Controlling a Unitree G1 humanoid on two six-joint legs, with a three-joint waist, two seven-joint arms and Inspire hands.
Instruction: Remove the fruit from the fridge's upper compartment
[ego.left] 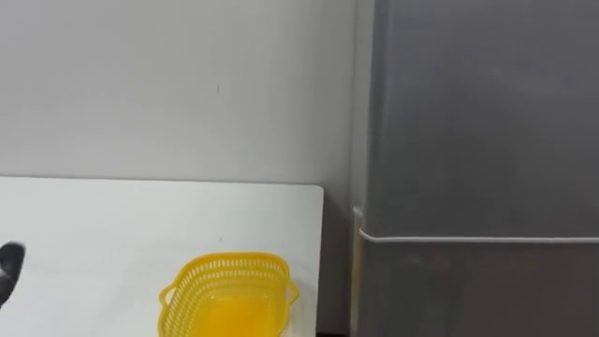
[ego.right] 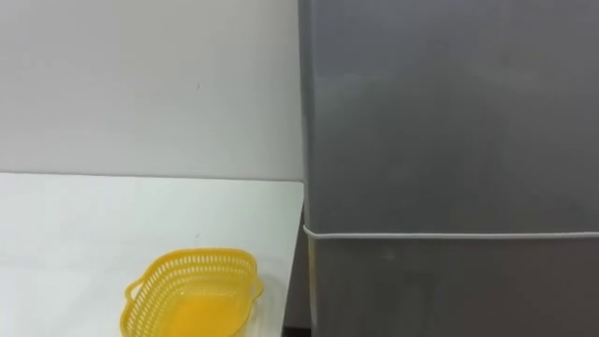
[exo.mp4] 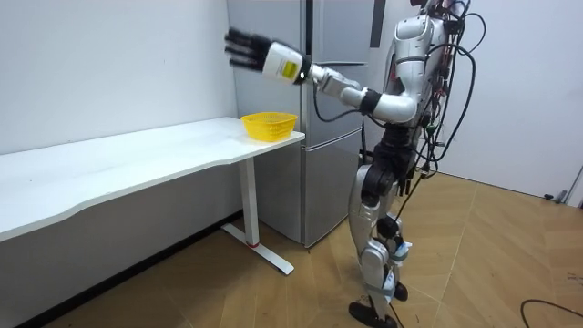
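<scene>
**Fridge shut, left robot hand raised over the tabletop**

At the far left of the left eye view, the dark fingertips of the left robot hand (exo.mp4: pixel 258 53) edge in above the long white tabletop (ego.left: pixel 94 234). The room view shows that arm stretched out at shoulder height towards the wall. The hand's fingers are straight and spread apart, and it holds nothing.

Further right, near the tabletop's end, sits a yellow plastic lattice basket (ego.left: pixel 234 267) with small side handles. Only its own yellow floor shows inside.

Just beyond the tabletop's edge stands the tall grey two-door fridge (ego.left: pixel 477 122). Its upper door closes flush down to the pale seam above the lower door (ego.left: pixel 468 290). With the upper door shut, the compartment's contents cannot be seen.

In the room view the robot stands upright on the wooden floor, in front of the fridge and beside the tabletop's end.
</scene>
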